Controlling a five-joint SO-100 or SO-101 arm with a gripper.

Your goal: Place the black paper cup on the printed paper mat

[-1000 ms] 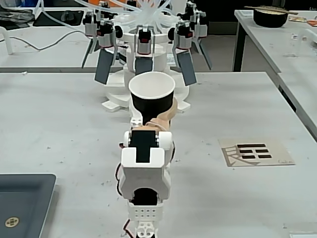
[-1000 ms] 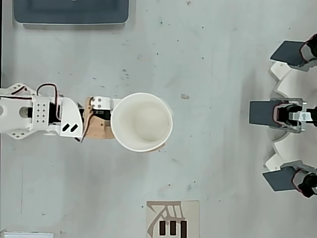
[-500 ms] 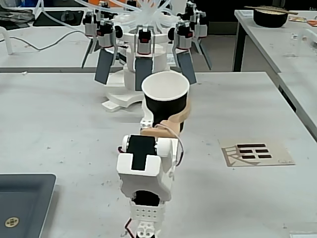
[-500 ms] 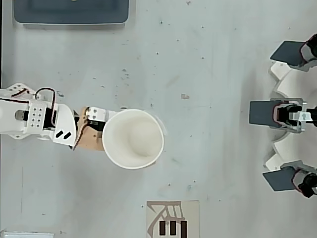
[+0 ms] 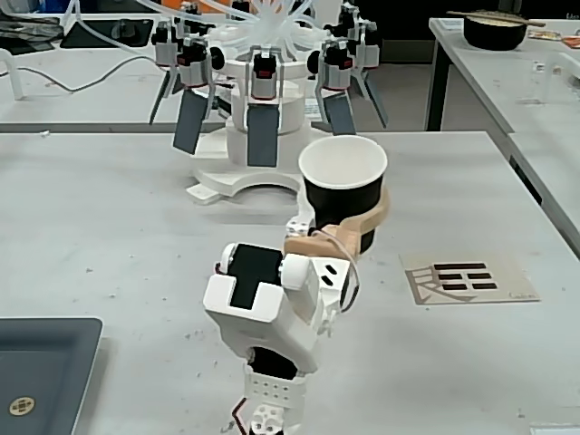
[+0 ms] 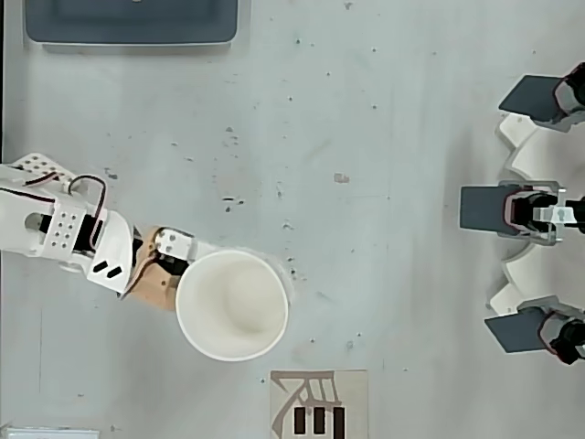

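The black paper cup (image 5: pixel 340 195) stands upright with its white inside showing, gripped low on its wall by my gripper (image 5: pixel 349 225), which is shut on it with a tan finger (image 5: pixel 376 216) curved around its right side. From above, the cup's white mouth (image 6: pixel 232 305) looks large and hides the fingertips; the white arm (image 6: pixel 55 229) reaches in from the left. The printed paper mat (image 5: pixel 469 279) lies flat to the right of the cup in the fixed view. In the overhead view the mat (image 6: pixel 319 404) is below and slightly right of the cup, apart from it.
A dark grey tray (image 5: pixel 36 381) with a round emblem sits at the near left, at the top left (image 6: pixel 132 23) from above. A white stand with several hanging tools (image 5: pixel 263 118) is behind the cup. A black bowl (image 5: pixel 494 32) rests on another table.
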